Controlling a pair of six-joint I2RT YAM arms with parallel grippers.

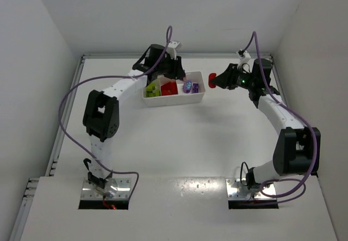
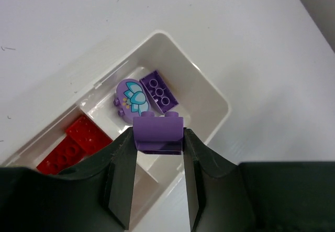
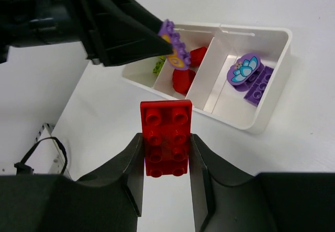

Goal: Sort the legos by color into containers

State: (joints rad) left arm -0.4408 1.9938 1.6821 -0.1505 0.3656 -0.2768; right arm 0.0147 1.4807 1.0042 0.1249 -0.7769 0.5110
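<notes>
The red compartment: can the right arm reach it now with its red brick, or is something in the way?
Probably not cleanly: the left gripper, shut on a purple brick, hangs over the tray beside the red compartment, so the right gripper with its red brick risks bumping it.

Your top camera looks down from six o'clock, far off; both wrist cameras sit close, all three sharing the tray (image 1: 174, 101).

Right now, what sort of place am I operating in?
Probably a lab test cell: a white table boxed by white walls, two robot arms bolted at its edge, one tray of legos.
</notes>
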